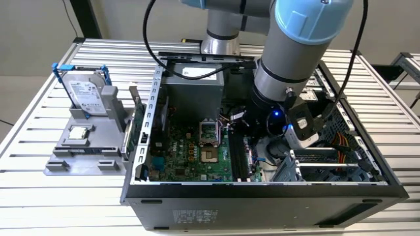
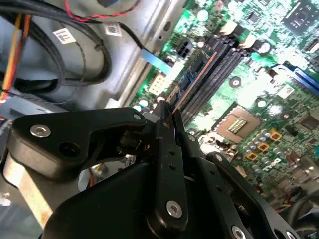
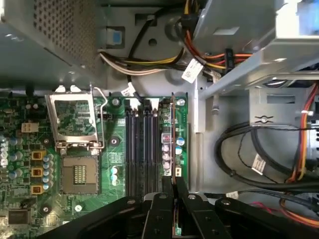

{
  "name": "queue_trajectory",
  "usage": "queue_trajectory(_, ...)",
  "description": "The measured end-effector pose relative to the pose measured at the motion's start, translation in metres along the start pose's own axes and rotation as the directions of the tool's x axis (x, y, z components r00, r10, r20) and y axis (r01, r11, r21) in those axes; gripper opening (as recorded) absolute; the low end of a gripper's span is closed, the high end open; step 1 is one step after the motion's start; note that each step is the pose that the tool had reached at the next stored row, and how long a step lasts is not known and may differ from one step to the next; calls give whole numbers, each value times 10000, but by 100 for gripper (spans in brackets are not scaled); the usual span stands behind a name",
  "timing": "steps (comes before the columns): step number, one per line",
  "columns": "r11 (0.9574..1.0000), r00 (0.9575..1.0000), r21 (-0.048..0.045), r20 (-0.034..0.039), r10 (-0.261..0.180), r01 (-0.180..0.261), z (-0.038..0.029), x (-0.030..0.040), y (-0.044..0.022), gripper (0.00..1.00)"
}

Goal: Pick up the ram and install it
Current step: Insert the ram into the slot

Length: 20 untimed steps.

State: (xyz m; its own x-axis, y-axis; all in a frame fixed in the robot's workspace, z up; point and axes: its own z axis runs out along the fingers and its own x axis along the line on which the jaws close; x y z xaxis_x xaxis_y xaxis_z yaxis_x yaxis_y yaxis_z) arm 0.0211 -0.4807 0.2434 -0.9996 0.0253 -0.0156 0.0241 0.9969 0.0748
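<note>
Slatted metal table (image 1: 39, 196) spans the exterior view, carrying an open computer case (image 1: 262, 199) and, toward that view's left, a grey fixture (image 1: 82, 160) with a hard drive (image 1: 86, 93), while the arm (image 1: 288, 64) reaches into the case. In the second wrist view the gripper (image 2: 167, 112) is pinched tight on the ram (image 2: 192, 82), which stands on edge along the memory slots (image 2: 224, 64). The first wrist view shows the same hold, with the ram (image 3: 173, 134) beside empty slots, so the pickup looks done, but I cannot tell whether it is seated.
</note>
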Motion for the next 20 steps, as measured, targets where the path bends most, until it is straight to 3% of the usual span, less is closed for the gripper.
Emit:
queue_trajectory(4, 10000, 10000, 2, -1, -15, 15, 65, 44, -10, 0)
queue_trajectory(20, 9998, 9998, 21, -15, -197, 197, 139, 44, -57, 0)
